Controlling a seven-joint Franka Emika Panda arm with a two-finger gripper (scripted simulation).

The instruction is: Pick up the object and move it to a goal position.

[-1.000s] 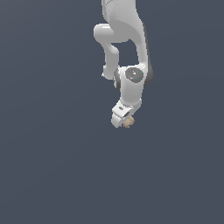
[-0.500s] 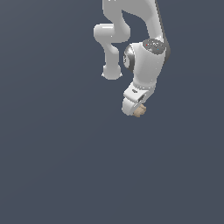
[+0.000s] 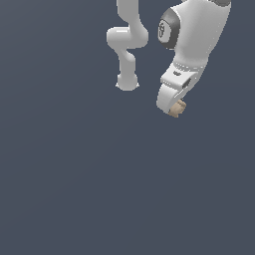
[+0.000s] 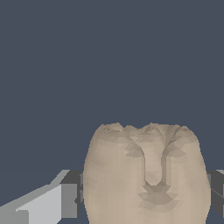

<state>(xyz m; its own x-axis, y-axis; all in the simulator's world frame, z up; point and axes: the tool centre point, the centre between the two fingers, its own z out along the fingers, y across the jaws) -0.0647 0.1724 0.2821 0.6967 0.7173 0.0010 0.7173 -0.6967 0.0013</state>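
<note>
Plain grey-blue background; tan object [image 3: 177, 108] clamped between fingers of tool [image 3: 174, 107], protruding below tip.

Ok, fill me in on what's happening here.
A white Franka arm is carrying a small tan lumpy object at the tip of its gripper. In the wrist view the object sits between the fingers, so the grasp looks secure. It is held over a plain dark grey surface, towards the exterior view's right. No goal marker shows.
</note>
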